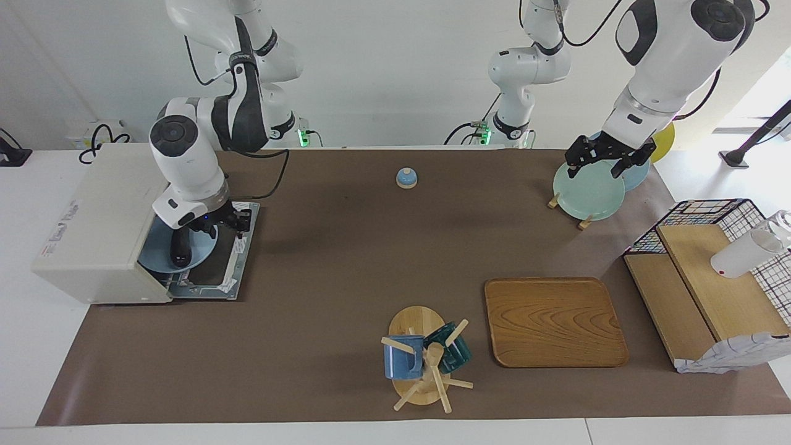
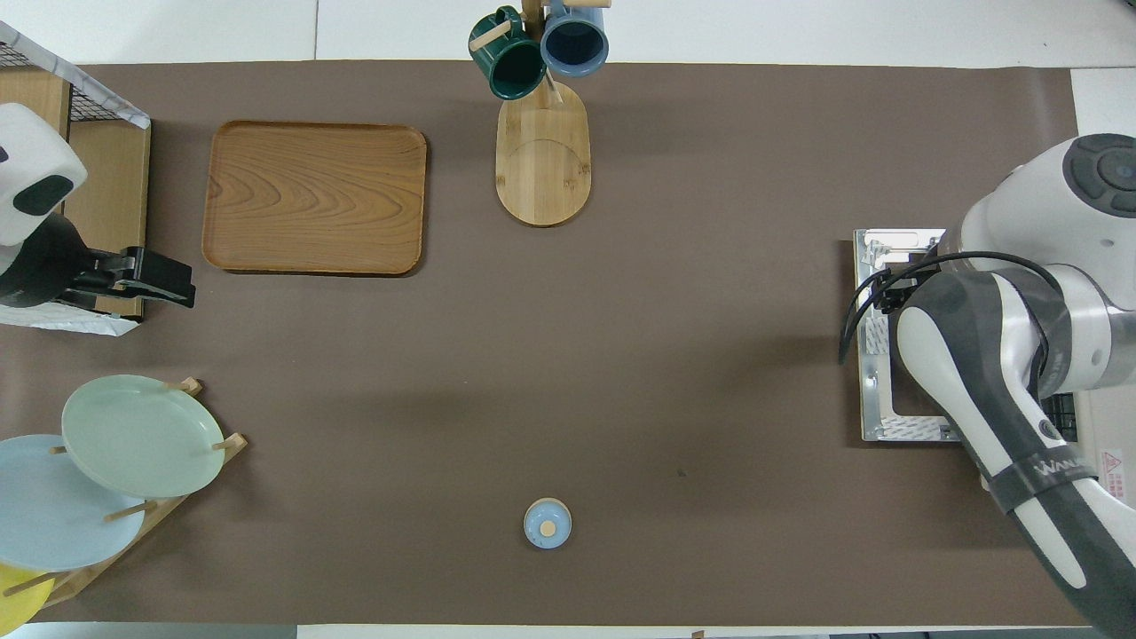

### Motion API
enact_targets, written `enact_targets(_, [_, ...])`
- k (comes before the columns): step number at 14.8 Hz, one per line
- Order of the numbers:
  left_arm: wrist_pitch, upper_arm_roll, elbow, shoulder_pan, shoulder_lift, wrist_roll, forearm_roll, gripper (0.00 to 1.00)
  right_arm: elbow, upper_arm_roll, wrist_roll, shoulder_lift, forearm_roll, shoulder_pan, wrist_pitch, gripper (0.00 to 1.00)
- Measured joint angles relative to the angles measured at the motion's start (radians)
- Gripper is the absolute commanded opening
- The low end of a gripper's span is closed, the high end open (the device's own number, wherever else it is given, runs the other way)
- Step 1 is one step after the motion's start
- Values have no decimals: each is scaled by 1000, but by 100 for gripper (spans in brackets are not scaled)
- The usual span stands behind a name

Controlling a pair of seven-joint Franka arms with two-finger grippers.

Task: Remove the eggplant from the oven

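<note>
The cream-white oven (image 1: 99, 216) stands at the right arm's end of the table, its glass door (image 1: 216, 272) lying open flat on the mat. The dark eggplant (image 1: 180, 252) lies on a blue plate (image 1: 154, 253) in the oven's mouth. My right gripper (image 1: 216, 225) hangs low over the plate, beside the eggplant's end nearer to the robots. In the overhead view the right arm hides the plate and eggplant; only the door (image 2: 887, 355) and a strip of the oven (image 2: 1105, 426) show. My left gripper (image 1: 596, 167) waits open between the plate rack and the wooden shelf.
A plate rack (image 1: 587, 191) with pale plates stands at the left arm's end. A blue bell (image 1: 406, 178) sits near the robots. A wooden tray (image 1: 553, 321), a mug tree (image 1: 423, 358) with two mugs and a wire-sided wooden shelf (image 1: 710, 278) stand farther out.
</note>
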Motion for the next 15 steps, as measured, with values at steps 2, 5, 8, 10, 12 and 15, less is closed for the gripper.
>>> enact_targets(2, [0, 0, 0, 0, 0, 0, 0, 100, -67, -1, -42, -3, 0, -26, 77, 56])
enact_targets(5, [0, 0, 0, 0, 0, 0, 0, 100, -135, -1, -81, -19, -3, -56, 140, 15])
enact_targets(8, [0, 0, 0, 0, 0, 0, 0, 100, -166, 0, -105, -40, -84, -44, 149, 0])
enact_targets(10, [0, 0, 0, 0, 0, 0, 0, 100, -166, 3, -105, -49, -119, -8, 141, 0])
enact_targets(12, [0, 0, 0, 0, 0, 0, 0, 100, -142, 5, -95, -58, -124, 46, 97, 0])
enact_targets(15, [0, 0, 0, 0, 0, 0, 0, 100, -43, 12, 32, -49, -119, 168, 12, 0])
